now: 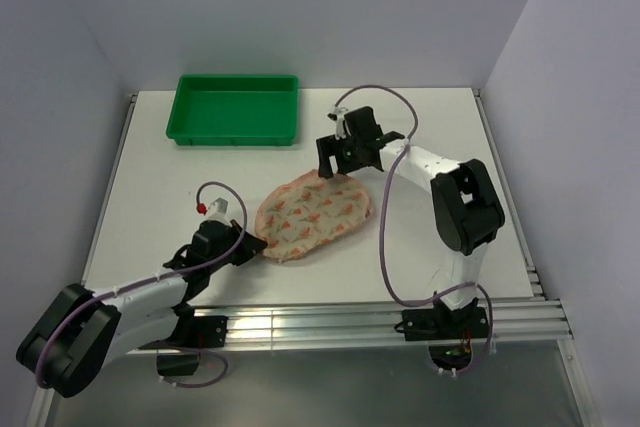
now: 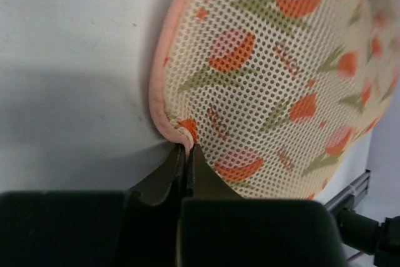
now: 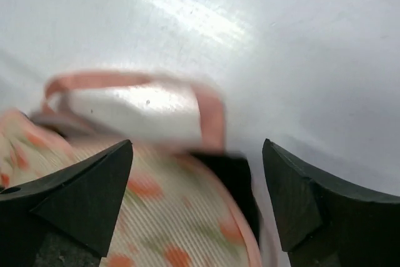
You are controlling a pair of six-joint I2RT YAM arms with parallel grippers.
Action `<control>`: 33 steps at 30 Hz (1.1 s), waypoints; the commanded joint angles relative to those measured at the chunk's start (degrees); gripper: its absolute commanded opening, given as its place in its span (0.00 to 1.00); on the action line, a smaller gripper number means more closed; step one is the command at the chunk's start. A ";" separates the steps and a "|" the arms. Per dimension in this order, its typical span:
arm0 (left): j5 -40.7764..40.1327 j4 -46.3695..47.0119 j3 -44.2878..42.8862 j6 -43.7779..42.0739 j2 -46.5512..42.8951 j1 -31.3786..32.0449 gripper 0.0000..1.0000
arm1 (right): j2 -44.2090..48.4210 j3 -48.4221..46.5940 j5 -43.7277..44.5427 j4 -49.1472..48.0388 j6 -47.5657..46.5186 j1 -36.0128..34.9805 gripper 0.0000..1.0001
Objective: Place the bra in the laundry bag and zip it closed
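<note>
Seen from above, the laundry bag (image 1: 313,212) lies flat in the middle of the table (image 1: 150,187). No bra lies loose anywhere around it, so the garment is most likely already inside. The green tray (image 1: 236,107) at the far side holds nothing. The left gripper (image 1: 250,245) meets the bag's near-left end, and the right gripper (image 1: 350,167) hovers over its far-right end. In the left wrist view the jaws are pressed together on the pink zipper edging (image 2: 156,101), pinching it where the mesh curves round; the seam there looks closed. The right wrist view is blurred. It shows fingers (image 3: 94,179) spread wide and gripping nothing, with the pink loop (image 3: 209,114) between them. A black patch (image 3: 228,173) sits at the bag's end, perhaps the bra showing through a gap not yet zipped. Whether the zip is fully shut I cannot tell.
</note>
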State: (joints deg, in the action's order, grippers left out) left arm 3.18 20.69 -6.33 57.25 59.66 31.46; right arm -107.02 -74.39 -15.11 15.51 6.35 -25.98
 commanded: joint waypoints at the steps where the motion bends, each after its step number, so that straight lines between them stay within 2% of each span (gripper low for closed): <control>1: 0.33 1.99 0.26 2.77 -2.17 0.97 0.00 | 3.55 -3.66 7.19 3.03 0.58 0.23 0.93; 3: 0.25 2.60 0.26 4.09 -3.05 1.58 0.00 | 7.77 0.01 8.95 0.08 3.83 0.14 0.93; 5: -0.54 4.01 0.00 5.58 -3.06 3.07 0.00 | 17.60 11.50 8.61 -5.19 11.38 -0.39 0.93; 6: -1.94 4.53 -0.44 5.94 -2.97 3.60 0.00 | 25.38 16.51 8.52 -12.01 14.71 -1.00 0.93; 7: -2.73 5.58 -0.79 6.29 -2.71 4.74 0.00 | 29.46 26.48 9.48 -14.95 21.01 -2.75 0.94; 9: -4.74 7.34 -1.66 7.78 -1.22 5.71 0.00 | 40.07 35.15 11.68 -21.01 26.32 -4.69 0.94; 10: -5.28 8.13 -2.11 8.31 -0.52 6.41 0.00 | 43.18 41.72 12.47 -21.74 31.22 -5.91 0.94; 13: -6.95 10.25 -3.51 9.28 2.21 7.29 0.00 | 54.00 49.92 14.75 -20.53 38.53 -14.25 0.94; 14: -7.39 9.99 -3.95 9.10 3.35 7.30 0.00 | 55.85 50.65 14.94 -19.21 39.43 -18.63 0.94; 16: -8.53 9.72 -4.57 9.02 3.71 7.38 0.00 | 59.63 50.75 15.03 -12.29 39.62 -22.08 0.92; 18: -9.33 9.72 -4.48 8.84 3.62 7.38 0.00 | 60.96 49.87 14.94 -5.09 39.53 -25.85 0.87; 21: -12.66 7.62 -5.01 8.58 2.57 7.12 0.00 | 60.53 51.96 14.42 -2.50 42.33 -28.25 0.77; 22: -13.11 7.27 -5.18 8.58 2.22 7.12 0.00 | 60.27 53.20 14.67 -3.02 43.21 -28.25 0.69; 23: -13.46 6.91 -5.36 8.49 1.43 7.12 0.00 | 59.92 54.17 14.94 -3.55 44.26 -28.25 0.52; 25: -14.16 4.99 -5.54 8.40 0.29 7.12 0.00 | 57.90 55.66 17.92 -6.26 45.85 -28.08 0.42; 26: -14.34 4.28 -5.36 8.40 -1.20 7.21 0.01 | 56.76 55.67 18.97 -7.24 46.12 -27.90 0.30; 28: -14.52 1.83 -4.57 8.14 -2.96 7.12 0.06 | 50.88 54.71 20.47 -11.36 44.64 -26.76 0.28; 30: -14.52 -0.29 -3.87 7.87 -5.60 7.12 0.09 | 42.92 52.61 19.52 -14.26 42.71 -22.82 0.21; 33: -13.99 -4.07 -2.38 7.43 -8.76 7.12 0.27 | 34.73 48.04 19.60 -19.09 36.99 -16.93 0.12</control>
State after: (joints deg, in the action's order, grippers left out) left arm -9.17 20.10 -9.43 65.21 53.65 38.57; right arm -66.30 -21.76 1.41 4.03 48.12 -47.59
